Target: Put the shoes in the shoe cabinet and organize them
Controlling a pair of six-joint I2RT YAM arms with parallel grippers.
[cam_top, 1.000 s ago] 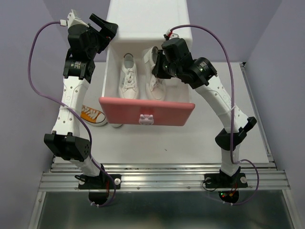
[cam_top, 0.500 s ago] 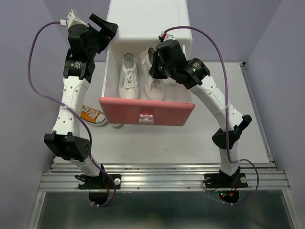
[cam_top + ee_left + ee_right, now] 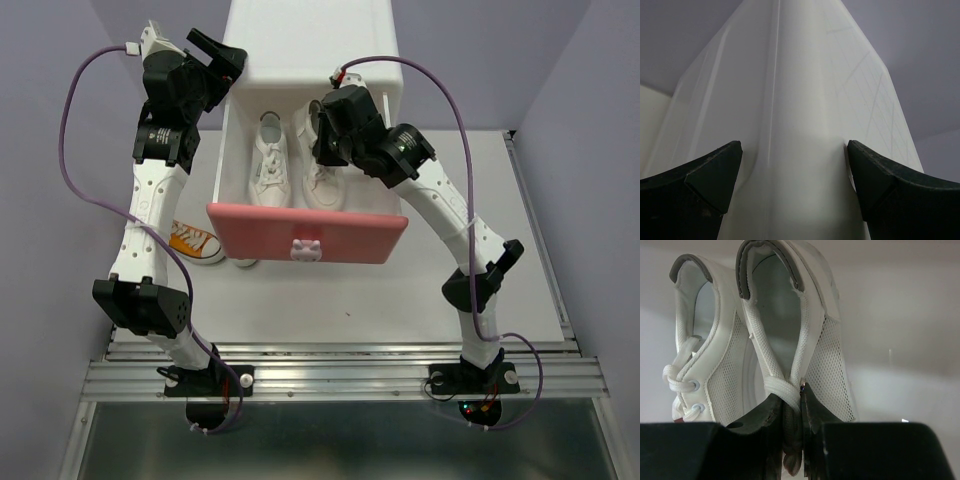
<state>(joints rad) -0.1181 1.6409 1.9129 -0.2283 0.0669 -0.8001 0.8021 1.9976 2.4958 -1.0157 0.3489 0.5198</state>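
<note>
The white shoe cabinet (image 3: 310, 40) stands at the back, its salmon-pink drawer (image 3: 308, 232) pulled out. Two white sneakers lie side by side inside, the left one (image 3: 270, 160) and the right one (image 3: 322, 180). My right gripper (image 3: 325, 145) is inside the drawer, shut on the right sneaker's lace (image 3: 785, 390); both sneakers show in the right wrist view, right (image 3: 825, 365) and left (image 3: 715, 375). My left gripper (image 3: 222, 55) is open, astride the cabinet's left corner (image 3: 800, 100). One orange sneaker (image 3: 192, 242) lies on the table left of the drawer. The other orange sneaker is mostly hidden.
A bunny knob (image 3: 307, 247) sits on the drawer front. A white sliver (image 3: 245, 263) peeks out below the drawer's left corner. The drawer overhangs the middle of the table. Purple walls close in on both sides. The pale pink drawer is in view.
My right gripper has shifted slightly left and deeper into the drawer, drawing the right white sneaker closer to the left one. The left arm has not moved.
</note>
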